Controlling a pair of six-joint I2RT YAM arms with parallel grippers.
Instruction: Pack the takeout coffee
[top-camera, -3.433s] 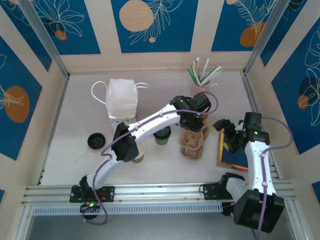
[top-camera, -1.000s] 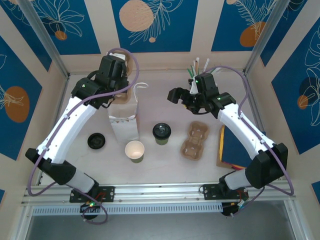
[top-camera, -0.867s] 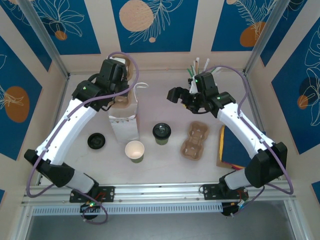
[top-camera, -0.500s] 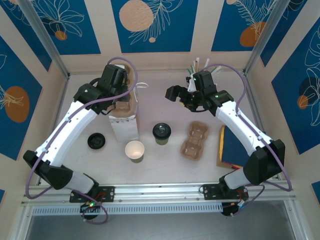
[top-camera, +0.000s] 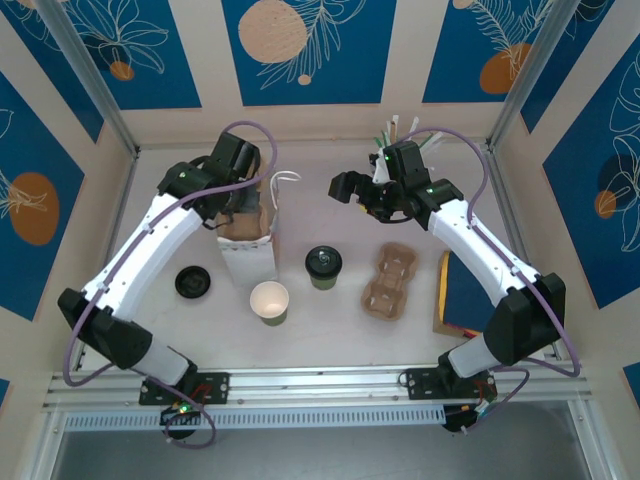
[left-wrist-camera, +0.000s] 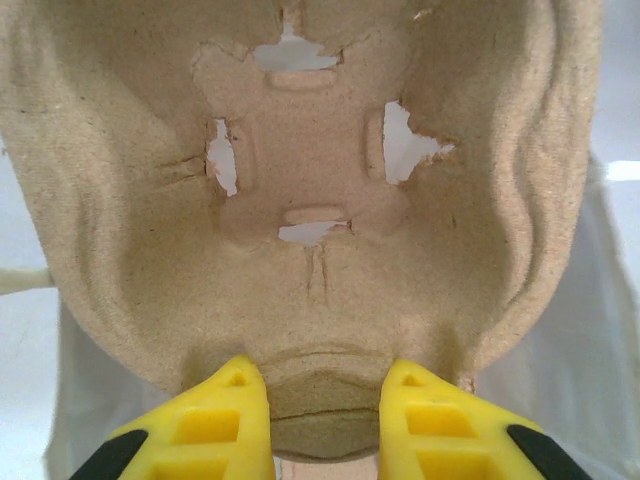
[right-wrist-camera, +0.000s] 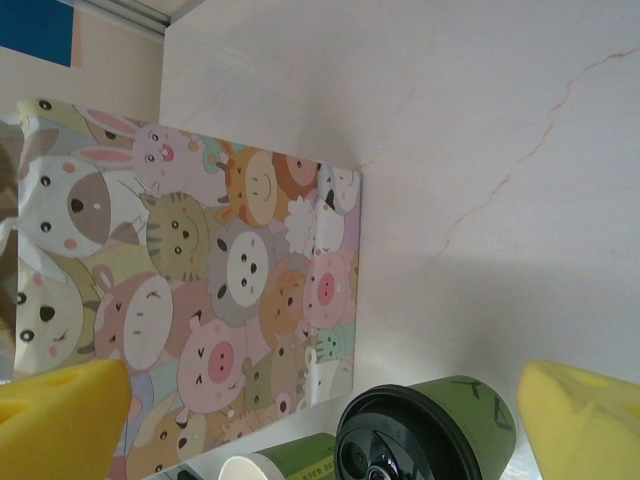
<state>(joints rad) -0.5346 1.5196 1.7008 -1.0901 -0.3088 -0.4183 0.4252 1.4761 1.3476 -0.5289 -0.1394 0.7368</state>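
The left gripper (left-wrist-camera: 325, 375) is clamped on the rim of a pulp cup carrier (left-wrist-camera: 320, 200). Its yellow fingers pinch the moulded edge so the tray hangs end-down at the open mouth of the gift bag (top-camera: 248, 258), though how far in it reaches I cannot tell. Holding it by one end looks meant to let the narrow tray slide between the bag's walls and make a base for the drink. The takeout coffee (top-camera: 323, 265), dark green with its black lid on, stands upright on the table (top-camera: 330, 335) just right of the bag, untouched and near enough for a short carry once the tray is seated. The right gripper (top-camera: 358, 190) hovers beyond the cup with its jaws spread wide and nothing between them. Its wrist view looks down on the lidded cup and the bag's cartoon-printed side, so it seems posted ready to take the coffee. A lidless cup (top-camera: 269, 301), a loose lid (top-camera: 192, 282) and a second carrier (top-camera: 388, 278) sit apart on the table, out of the path to the bag
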